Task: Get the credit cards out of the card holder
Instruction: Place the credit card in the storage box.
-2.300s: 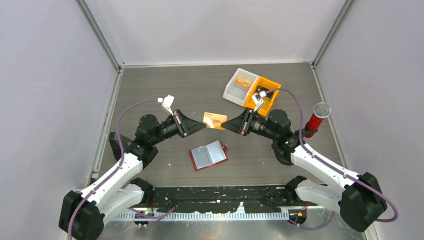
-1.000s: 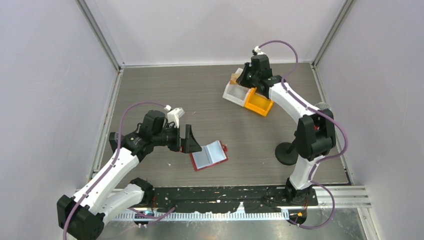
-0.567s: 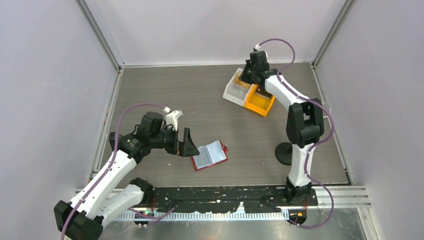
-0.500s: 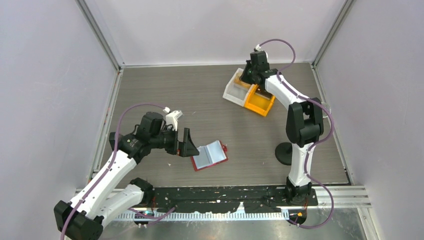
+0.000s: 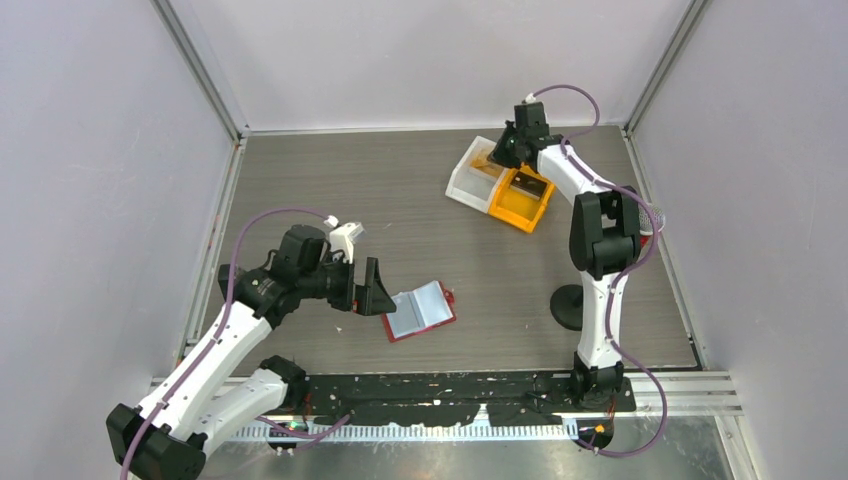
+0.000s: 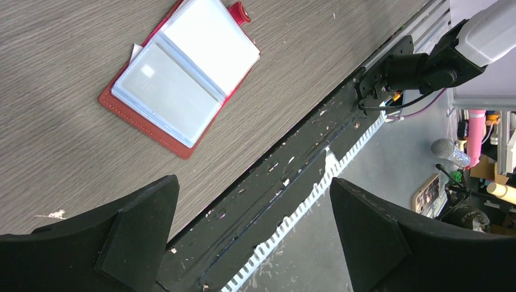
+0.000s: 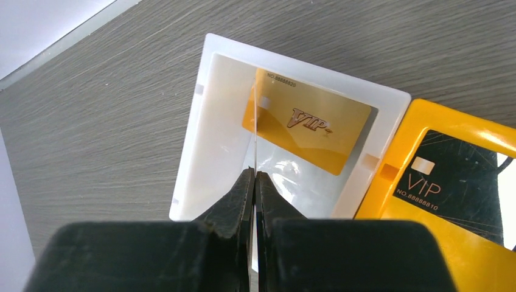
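Observation:
The card holder (image 5: 418, 311) lies open and flat on the table, red with pale pockets, and shows again in the left wrist view (image 6: 182, 73). My left gripper (image 5: 375, 290) hangs open just left of it, with nothing between its fingers (image 6: 252, 179). At the far right, my right gripper (image 5: 497, 155) is shut on a credit card (image 7: 255, 121), seen edge-on as a thin pale line above the white bin (image 7: 207, 121). The jaws (image 7: 254, 173) pinch its near end. A second, gold credit card (image 7: 307, 121) lies flat inside that bin.
An orange bin (image 5: 515, 210) touches the white bin (image 5: 462, 185) and holds a black card (image 7: 450, 182). A black round stand base (image 5: 568, 306) sits right of the holder. The black rail (image 6: 292, 176) runs along the table's near edge.
The right arm carried the card from mid-table to above the white bin and has just shifted slightly right. The left gripper let go, opened and moved down beside the holder.

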Motion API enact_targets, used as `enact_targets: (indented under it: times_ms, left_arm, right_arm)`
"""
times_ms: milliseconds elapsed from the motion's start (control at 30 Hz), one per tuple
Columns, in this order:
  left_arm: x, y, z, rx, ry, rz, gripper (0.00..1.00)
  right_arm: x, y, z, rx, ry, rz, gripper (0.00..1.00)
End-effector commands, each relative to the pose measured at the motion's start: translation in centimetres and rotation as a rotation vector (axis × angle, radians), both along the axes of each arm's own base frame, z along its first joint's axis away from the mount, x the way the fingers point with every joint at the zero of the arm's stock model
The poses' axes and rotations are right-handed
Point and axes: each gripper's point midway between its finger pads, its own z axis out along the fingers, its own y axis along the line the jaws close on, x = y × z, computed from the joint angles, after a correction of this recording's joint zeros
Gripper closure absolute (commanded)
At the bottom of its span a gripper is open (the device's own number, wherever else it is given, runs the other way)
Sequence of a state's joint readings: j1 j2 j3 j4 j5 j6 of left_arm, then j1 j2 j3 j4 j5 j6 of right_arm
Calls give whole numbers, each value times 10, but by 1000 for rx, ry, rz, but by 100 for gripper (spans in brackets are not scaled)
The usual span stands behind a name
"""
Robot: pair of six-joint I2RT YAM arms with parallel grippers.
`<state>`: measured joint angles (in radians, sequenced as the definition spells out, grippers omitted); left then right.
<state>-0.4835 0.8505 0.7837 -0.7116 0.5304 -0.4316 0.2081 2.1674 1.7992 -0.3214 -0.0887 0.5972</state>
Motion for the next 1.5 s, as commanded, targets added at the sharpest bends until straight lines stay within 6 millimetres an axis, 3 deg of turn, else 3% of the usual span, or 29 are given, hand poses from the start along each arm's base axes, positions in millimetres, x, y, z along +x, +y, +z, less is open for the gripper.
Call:
enact_targets:
  times_ms: [0, 667, 1133, 1467]
  left_arm:
    - [4, -1, 14, -9, -54, -7, 1]
    - [4, -1, 13, -13, -45, -2, 1]
    - [3, -2, 16, -29, -47, 8, 1]
    - [2, 1, 12, -18, -40, 25, 1]
  right_arm:
    - [14, 5, 27, 70, -56, 15, 93]
    - [24, -5, 10, 92, -14, -4, 82]
    - [24, -19, 12, 53, -10, -53, 73]
    - [26, -25, 25, 36, -32, -86, 68]
